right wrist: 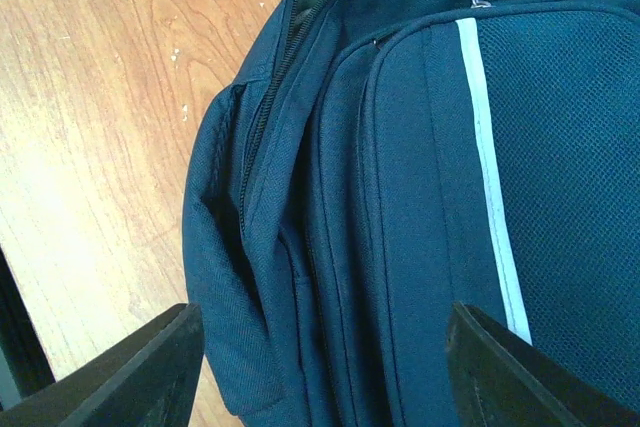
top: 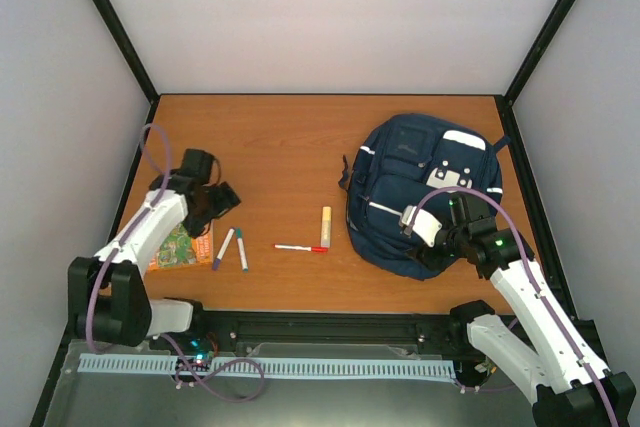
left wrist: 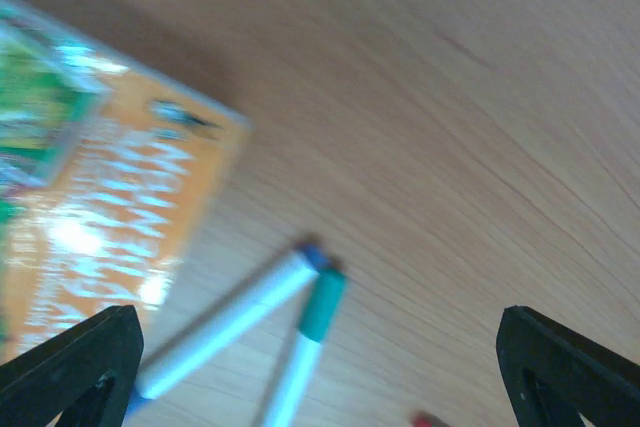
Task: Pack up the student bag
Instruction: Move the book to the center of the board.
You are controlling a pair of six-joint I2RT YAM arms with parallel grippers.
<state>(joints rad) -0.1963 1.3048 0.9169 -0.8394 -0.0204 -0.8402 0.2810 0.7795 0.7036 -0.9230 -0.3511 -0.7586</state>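
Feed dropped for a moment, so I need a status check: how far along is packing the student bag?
Done: nothing visible; the orange booklet, two markers, red pen and yellow stick lie on the table outside the student bag. In hand: nothing; the left gripper is open above the markers, the right gripper open over the bag's side. Left: all five items.

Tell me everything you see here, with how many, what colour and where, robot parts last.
backpack: one, navy with a white stripe, right side of the table
booklet: one, orange and green, left front
markers: two, white, blue cap and green cap, beside the booklet
pen: one, white with a red cap, centre front
yellow marker: one, pale yellow, between pen and backpack
table: one, brown wood
left gripper: one, black, open above the markers
right gripper: one, black, open over the backpack
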